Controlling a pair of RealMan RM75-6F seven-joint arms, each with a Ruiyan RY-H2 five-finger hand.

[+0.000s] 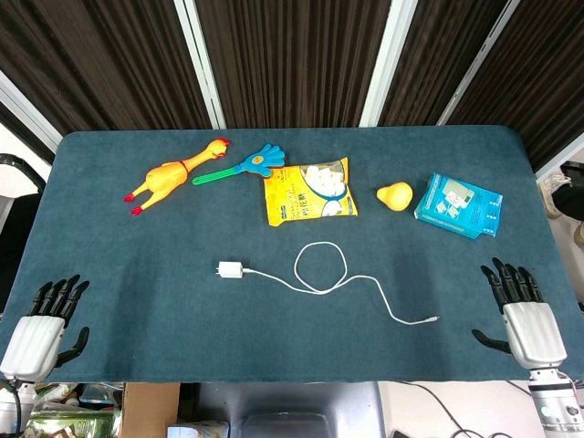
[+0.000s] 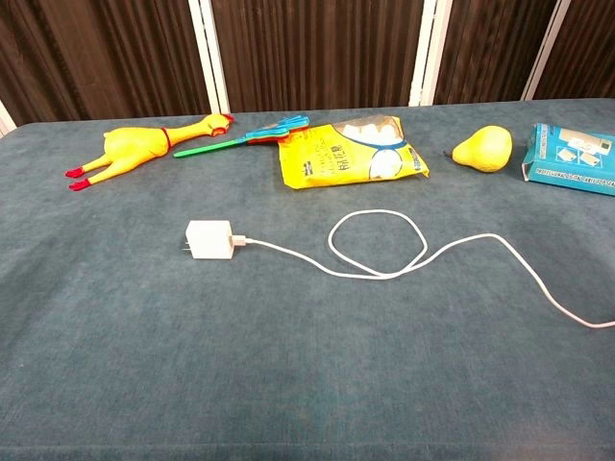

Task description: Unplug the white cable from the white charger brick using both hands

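White cable point(image 1: 319, 270) plugged in charger brick point(image 1: 229, 270); left hand point(image 1: 44, 328), right hand point(image 1: 522, 313) at table edge, fingers apart, holding nothing.

No legible text found: print on the yellow snack bag point(image 2: 336, 158) at far centre and on the blue box point(image 2: 574, 158) at far right is too small to read
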